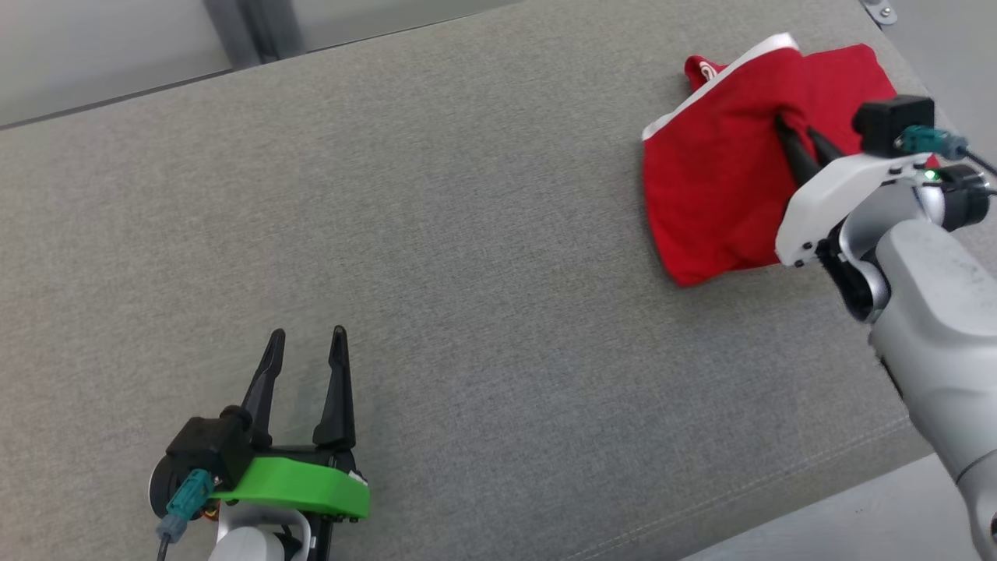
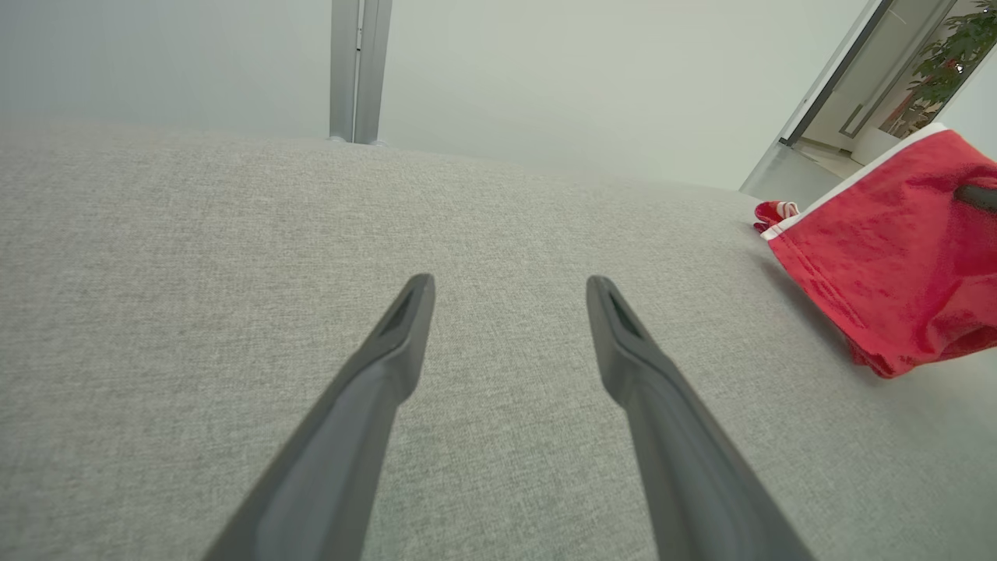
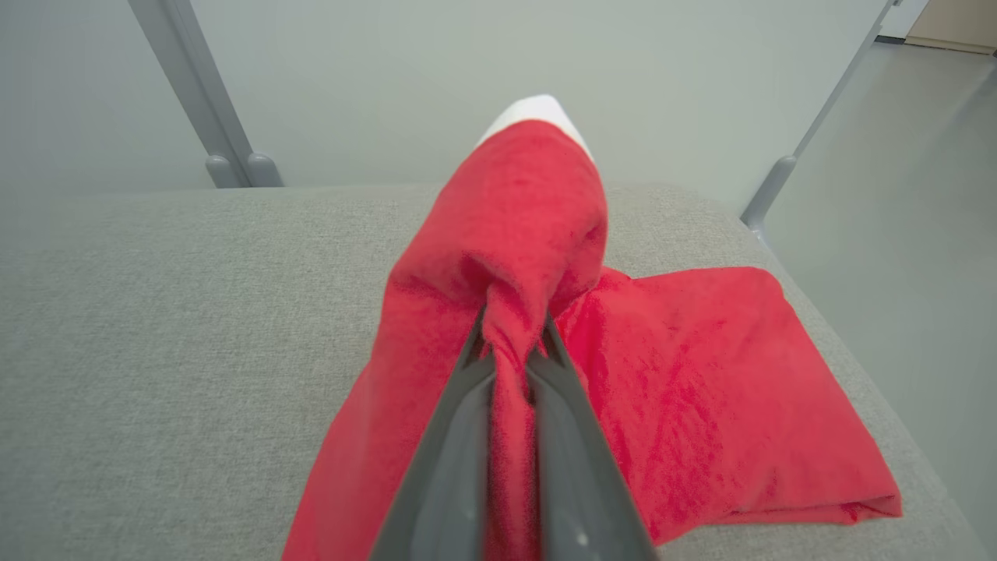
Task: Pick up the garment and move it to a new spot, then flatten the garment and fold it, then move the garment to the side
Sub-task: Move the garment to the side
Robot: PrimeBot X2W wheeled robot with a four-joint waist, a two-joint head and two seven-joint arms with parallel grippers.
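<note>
Right end effector grips a bunched fold of the red garment on the woven grey surface; left end effector, well apart from the garment, released.

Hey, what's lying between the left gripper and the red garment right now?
Only bare grey upholstered surface. The head view shows that stretch running from the open left gripper to the red garment with nothing on it.

Left arm low, jaws spread wide; right arm stretched forward, jaws clamped tight
</note>
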